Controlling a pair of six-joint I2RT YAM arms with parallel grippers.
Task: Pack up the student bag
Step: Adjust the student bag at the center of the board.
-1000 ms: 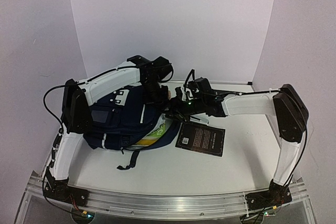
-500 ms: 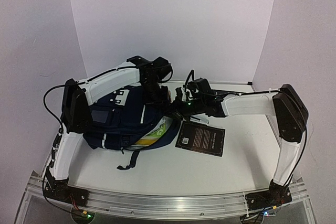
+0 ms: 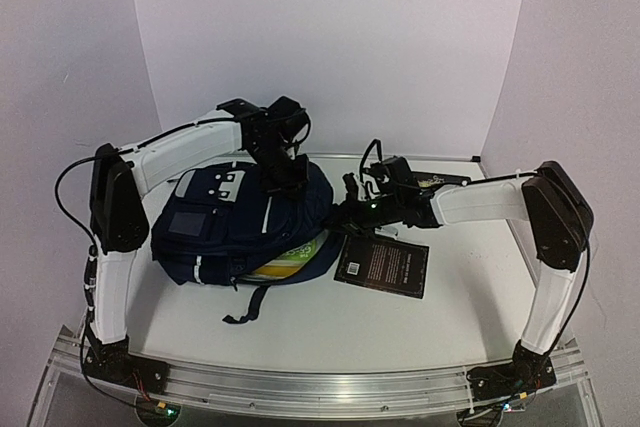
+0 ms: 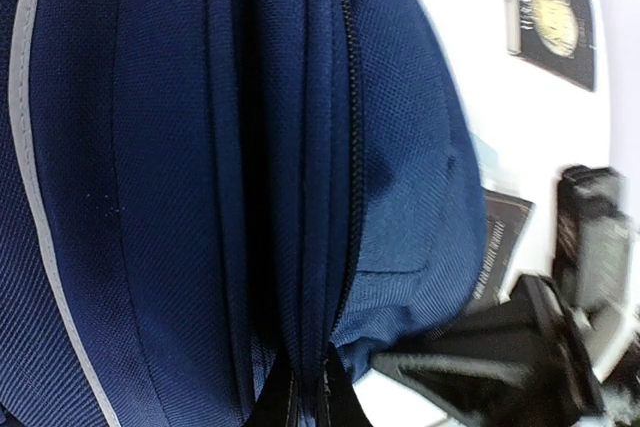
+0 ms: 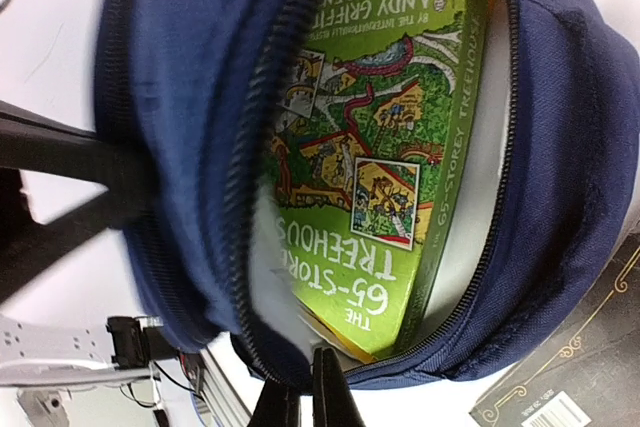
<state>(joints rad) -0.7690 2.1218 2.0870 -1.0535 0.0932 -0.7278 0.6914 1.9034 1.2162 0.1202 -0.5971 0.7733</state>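
From the overhead view I am seeing the student bag [image 3: 235, 232] lying on the left half of the bench [image 3: 420, 332], its mouth gaping toward 3 o'clock. A green book [image 3: 297, 255] is peeking out of that mouth. At 3 o'clock of the bag, just beside it, a black book [image 3: 382, 267] is lying flat with fine pale print that I am not managing to read. The left gripper [image 3: 284, 183] is coming in over the bag's top from 10 o'clock. The right gripper [image 3: 340, 215] is reaching in from 3 o'clock to the rim of the opening, with its arm crossing above the black book.

Through the left wrist camera I am looking along the navy fabric and its zip seams. The fingertips at 6 o'clock are clenched together, pinching the bag at a zip seam. At 1 o'clock a dark booklet [image 4: 553, 13] with a gold emblem is lying on the bench, its lettering too blurred to read.

Through the right wrist camera I am reading the green cover inside the bag: "THE 65-STOREY TREEHOUSE", "ANDY GRIFFITHS", "TERRY DEN…", the rest being cut off by the rim. The fingertips at 6 o'clock are clenched, nipping the zip edge. At 5 o'clock the black book's barcode corner is showing.
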